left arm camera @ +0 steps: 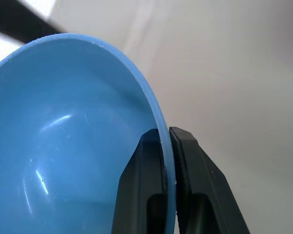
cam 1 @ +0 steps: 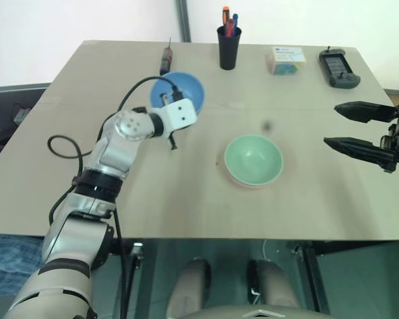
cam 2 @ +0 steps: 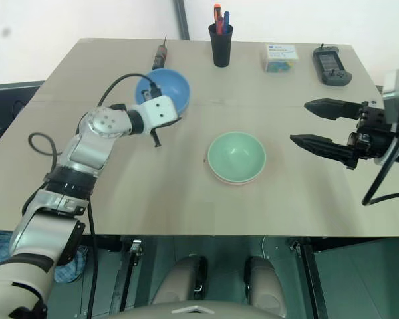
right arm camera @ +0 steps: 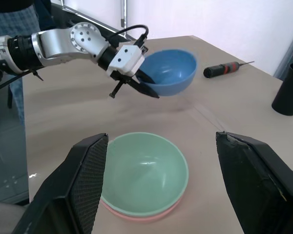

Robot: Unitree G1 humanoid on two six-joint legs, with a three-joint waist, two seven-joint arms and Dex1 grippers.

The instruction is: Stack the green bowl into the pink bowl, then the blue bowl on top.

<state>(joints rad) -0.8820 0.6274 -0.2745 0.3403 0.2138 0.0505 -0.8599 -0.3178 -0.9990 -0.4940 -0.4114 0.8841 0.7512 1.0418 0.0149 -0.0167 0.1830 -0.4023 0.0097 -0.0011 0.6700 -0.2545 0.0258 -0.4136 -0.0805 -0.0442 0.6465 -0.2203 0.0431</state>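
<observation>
No lettering can be read; the small box's (cam 1: 285,60) label is illegible.

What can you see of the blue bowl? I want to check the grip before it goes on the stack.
The blue bowl is small, round, plain sky-blue, smooth glossy plastic by its look. The left claw is shut on its rim, one finger inside, one outside. It is tilted, lifted off the table, with its shadow beneath it in the right wrist view. It sits toward the table's far left, apart from the green bowl, which is nested in the pink bowl.
</observation>
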